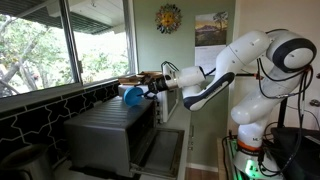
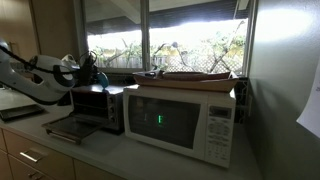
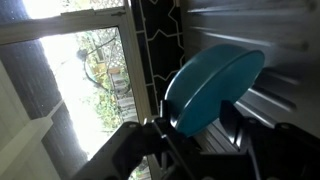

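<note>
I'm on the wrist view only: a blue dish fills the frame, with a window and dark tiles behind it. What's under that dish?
Observer: The blue dish is at the top of a toaster oven. I can't tell whether it rests there or is lifted just clear.
Operator: Is that oven's door shut?
Observer: No, the door is folded down, open.
Operator: What's beside the oven?
Observer: A white microwave stands right next to it.
</note>
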Robot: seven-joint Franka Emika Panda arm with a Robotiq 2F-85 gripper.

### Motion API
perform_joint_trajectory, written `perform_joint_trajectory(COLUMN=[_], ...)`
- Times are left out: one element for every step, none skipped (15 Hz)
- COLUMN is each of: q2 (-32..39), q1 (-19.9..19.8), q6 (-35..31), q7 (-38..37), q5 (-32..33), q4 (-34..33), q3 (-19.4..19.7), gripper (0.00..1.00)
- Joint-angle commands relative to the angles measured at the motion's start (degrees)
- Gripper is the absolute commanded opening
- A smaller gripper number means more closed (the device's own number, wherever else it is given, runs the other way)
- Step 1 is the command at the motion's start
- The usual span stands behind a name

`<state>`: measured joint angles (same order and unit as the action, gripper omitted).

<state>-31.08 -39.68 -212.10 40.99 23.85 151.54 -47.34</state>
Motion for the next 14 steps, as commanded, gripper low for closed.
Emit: perform_joint_trajectory(q2=[1.25, 1.19, 1.42, 1.79, 1.99, 2.34, 2.52, 2.7, 2.6, 2.72, 3.01, 3.02, 3.68, 4.17], q1=[4.95, 5.79, 7.13, 8.52, 9.54, 10.75, 11.64, 12.6, 13.21, 14.21, 15.57, 16.48, 18.52, 20.51], q6=[4.01, 4.94, 6.47, 8.24, 9.68, 10.98, 12.09, 13.07, 13.84, 14.7, 16.59, 17.93, 20.97, 23.63], q7=[-1.27, -1.28, -1.5, -1.71, -1.67, -1.74, -1.65, -1.48, -1.57, -1.72, -2.24, -2.28, -2.55, -2.66], q5=[5.47, 6.7, 8.23, 9.75, 10.89, 11.96, 12.73, 13.44, 13.57, 13.78, 13.79, 13.51, 13.39, 12.87], q4=[0.8, 0.79, 0.73, 0.7, 0.58, 0.51, 0.36, 0.22, 0.04, -0.07, -0.5, -0.7, -1.39, -1.95], q3=[4.55, 5.57, 6.93, 8.23, 9.24, 10.44, 11.51, 12.64, 13.52, 14.68, 16.1, 17.15, 19.06, 20.89], gripper=[0.56, 0.58, 0.6, 0.63, 0.65, 0.66, 0.74, 0.7, 0.72, 0.89, 0.93, 0.98, 1.0, 1.0])
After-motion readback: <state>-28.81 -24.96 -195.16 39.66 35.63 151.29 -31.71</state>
